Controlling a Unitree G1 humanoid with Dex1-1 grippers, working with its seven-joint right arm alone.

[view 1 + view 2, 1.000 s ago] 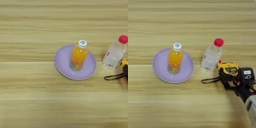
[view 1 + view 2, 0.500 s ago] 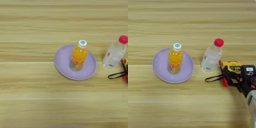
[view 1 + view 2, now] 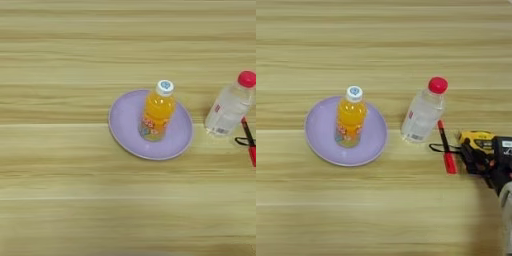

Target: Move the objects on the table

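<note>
Tape measure (image 3: 476,142) shifted right — yellow-blk, strap trailing.

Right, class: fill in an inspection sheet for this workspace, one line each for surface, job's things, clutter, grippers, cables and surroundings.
Surface: wooden table, striped grain.
Job's things: orange-juice bottle upright on a purple plate; clear bottle with red cap upright on the wood right of the plate; tape measure at the gripper, its black strap trailing left.
Clutter: red pen-like stick lying beside the clear bottle.
Grippers: right gripper at the tape measure; grasp unclear.
Cables: nothing seen.
Surroundings: nothing seen.
</note>
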